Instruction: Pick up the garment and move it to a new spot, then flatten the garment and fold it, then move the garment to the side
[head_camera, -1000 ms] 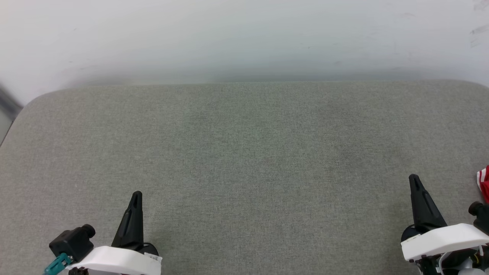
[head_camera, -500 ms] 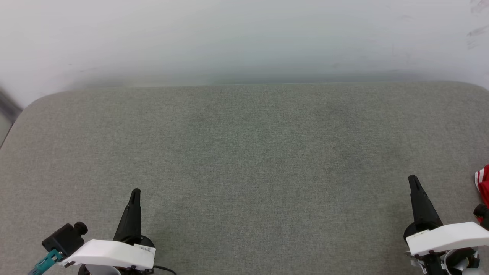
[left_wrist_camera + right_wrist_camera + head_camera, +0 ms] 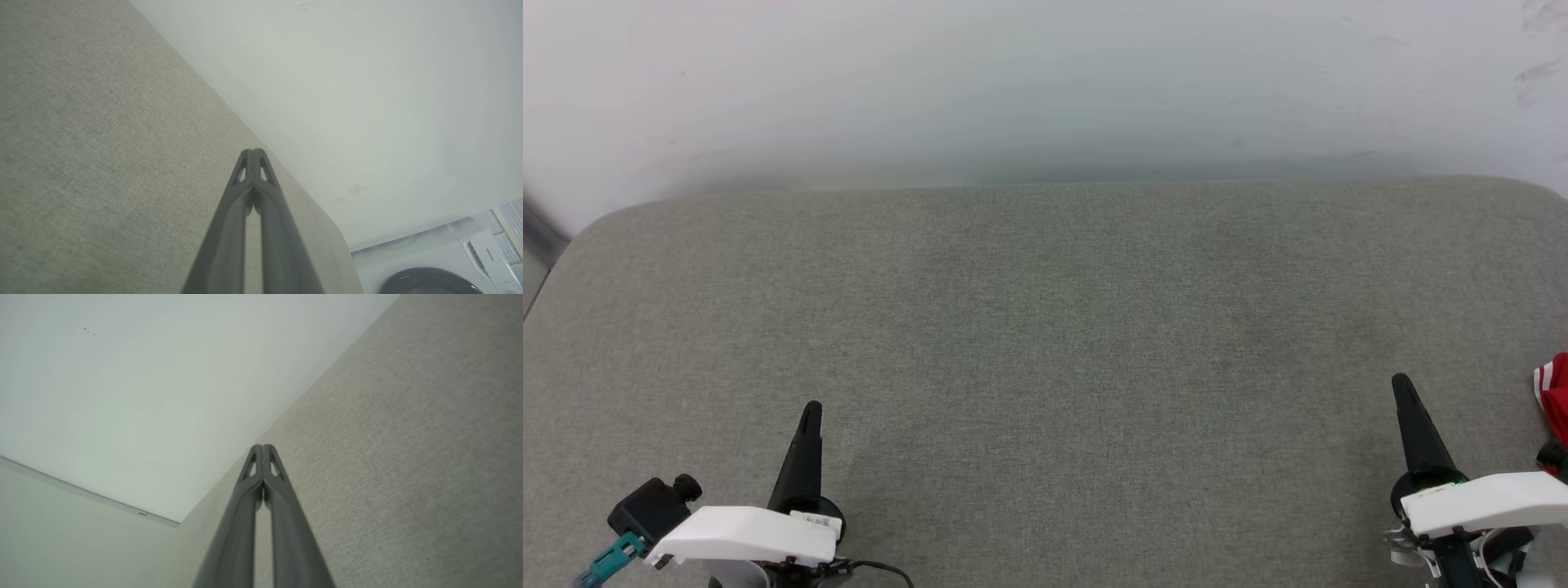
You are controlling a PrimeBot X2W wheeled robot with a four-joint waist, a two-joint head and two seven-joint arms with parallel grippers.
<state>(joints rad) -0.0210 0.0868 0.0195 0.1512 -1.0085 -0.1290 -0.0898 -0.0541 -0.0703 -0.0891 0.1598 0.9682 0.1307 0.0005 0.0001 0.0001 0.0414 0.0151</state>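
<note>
Out at the far right edge of the head view, a sliver of red cloth with white stripes pokes in. That's the garment (image 3: 1556, 400), lying on the grey padded surface (image 3: 1045, 343), and most of it is cut off by the frame. Folded flat or bunched in a heap? From that scrap, nobody can say.

Down at the lower left, the left gripper (image 3: 810, 407) points up the surface. Its own wrist camera shows the two dark fingers pressed tip to tip with nothing between them (image 3: 253, 152). At the lower right, the right gripper (image 3: 1401, 380) is the same: fingers together and empty (image 3: 262, 447). It sits near the garment, which lies further out to its right, and does not touch it. The whole broad middle of the pad between the two arms shows only grey weave, with the pale wall (image 3: 1045, 82) behind.

So which step is this? It could go either way. A garment off at the side and two closed, empty grippers would suit a shirt waiting to be picked up and carried to a new spot. It would equally suit a shirt that has been folded and set aside, with the arms parked. The next move depends on how the cloth lies beyond that right edge, and that part is hidden.
</note>
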